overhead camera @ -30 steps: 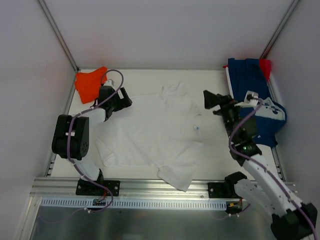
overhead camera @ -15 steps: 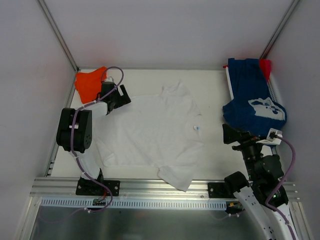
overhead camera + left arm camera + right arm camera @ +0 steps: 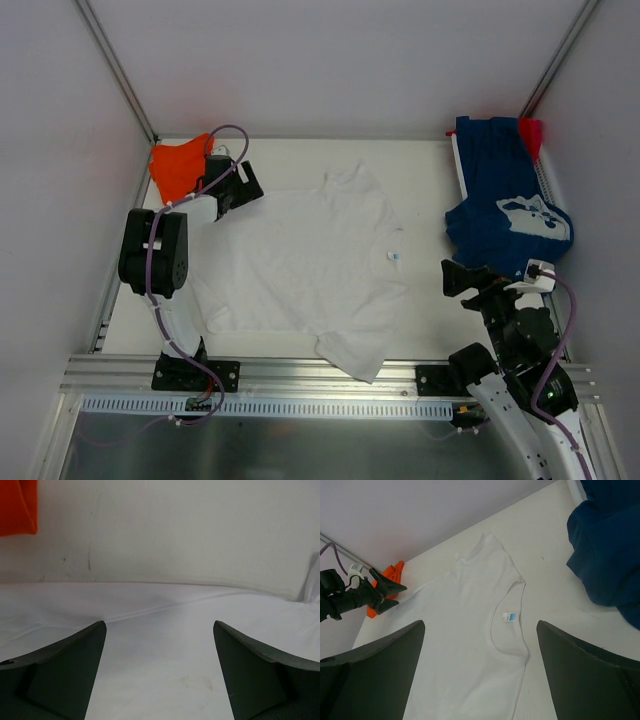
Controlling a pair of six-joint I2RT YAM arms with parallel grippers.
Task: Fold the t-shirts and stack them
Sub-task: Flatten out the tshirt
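Your left claw (image 3: 246,190) is spread wide with nothing in it, low over the far-left hem corner of the white t-shirt (image 3: 310,265) and just beside the orange t-shirt (image 3: 180,168) bunched in the far-left corner. Your right claw (image 3: 458,278) is wide too and empty (raised near its base, clear of the cloth). The white t-shirt lies flat mid-worktop (image 3: 425,165), collar to the right. The navy t-shirt (image 3: 505,200) is heaped at far right, with the small red t-shirt (image 3: 531,133) at the corner behind it.
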